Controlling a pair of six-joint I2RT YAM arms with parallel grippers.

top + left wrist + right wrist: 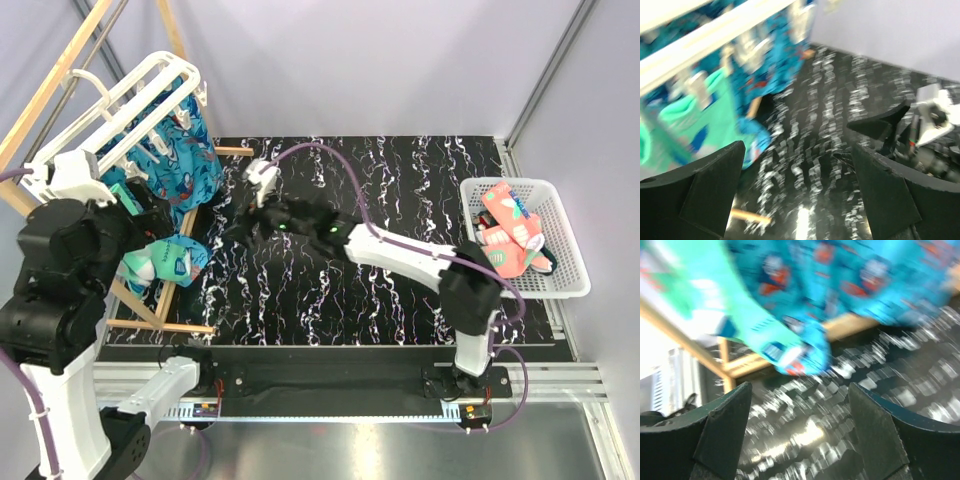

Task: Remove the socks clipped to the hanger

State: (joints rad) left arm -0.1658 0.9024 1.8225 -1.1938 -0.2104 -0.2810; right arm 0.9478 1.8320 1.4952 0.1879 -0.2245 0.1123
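Black marbled tabletop lies below left pincer and right pincer, both spread, empty.

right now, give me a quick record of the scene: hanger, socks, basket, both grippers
hanger: white frame, upper left
on hanger: blue patterned socks and a mint-green sock
basket: white mesh, right side of table
in basket: coral-pink socks
left gripper: open, empty, close to the hanger
right gripper: open, empty, facing the hanging socks
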